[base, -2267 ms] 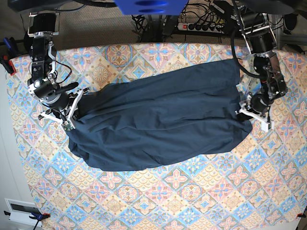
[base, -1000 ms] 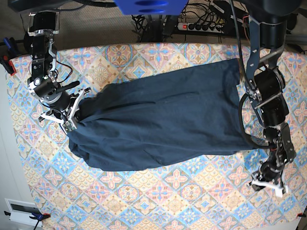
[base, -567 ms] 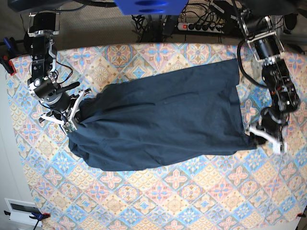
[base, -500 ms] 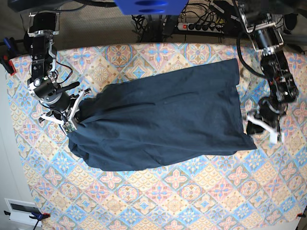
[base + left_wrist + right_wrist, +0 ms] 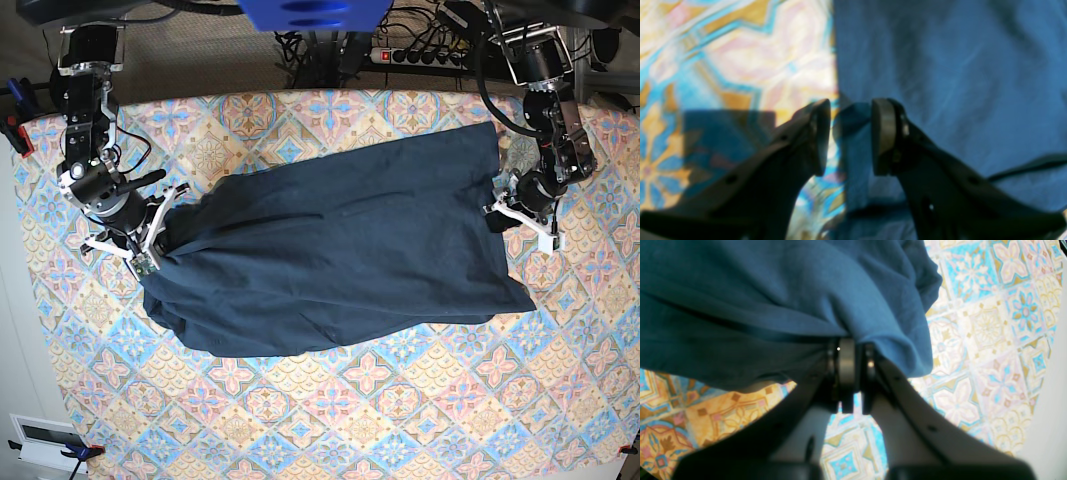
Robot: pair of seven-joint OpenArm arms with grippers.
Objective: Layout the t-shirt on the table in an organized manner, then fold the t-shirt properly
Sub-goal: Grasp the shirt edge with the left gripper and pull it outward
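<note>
Left gripper [image 5: 850, 136] moved back; t-shirt [image 5: 950, 83] edge between jaws.

My base view is evenly lit and sharp, with slight bending at the edges. My left wrist view is soft and blurred all over; the left gripper [image 5: 850, 136] throws a hard dark shadow across the table [image 5: 740, 66]. On my right wrist view, bright light washes out the table at the right edge.

No readable text, label, brand, number or sign shows in any of the views.
</note>
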